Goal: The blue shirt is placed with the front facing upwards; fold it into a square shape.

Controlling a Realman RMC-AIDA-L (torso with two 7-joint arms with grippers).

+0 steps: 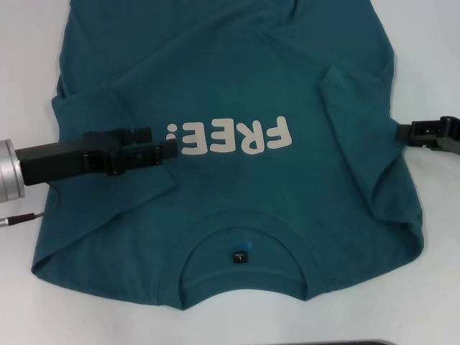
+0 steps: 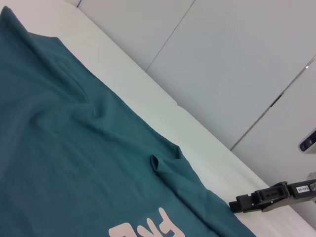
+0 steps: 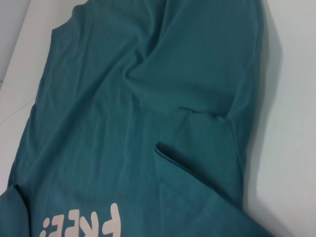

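The blue shirt (image 1: pixel 237 79) lies front up on the white table, its pale "FREE!" lettering (image 1: pixel 233 136) at the middle and its neck with a small black label (image 1: pixel 238 256) nearest me. Both sleeves are turned inward onto the body, the left sleeve (image 1: pixel 108 180) and the right sleeve (image 1: pixel 359 122). My left gripper (image 1: pixel 167 144) hovers over the chest just left of the lettering, open with nothing between its fingers. My right gripper (image 1: pixel 402 133) sits off the shirt's right edge, above bare table, also seen in the left wrist view (image 2: pixel 234 205).
White table (image 1: pixel 438 287) surrounds the shirt on both sides and at the near edge. A thin cable (image 1: pixel 29 214) trails from the left arm beside the shirt. A dark object's edge (image 1: pixel 338 343) shows at the near table edge.
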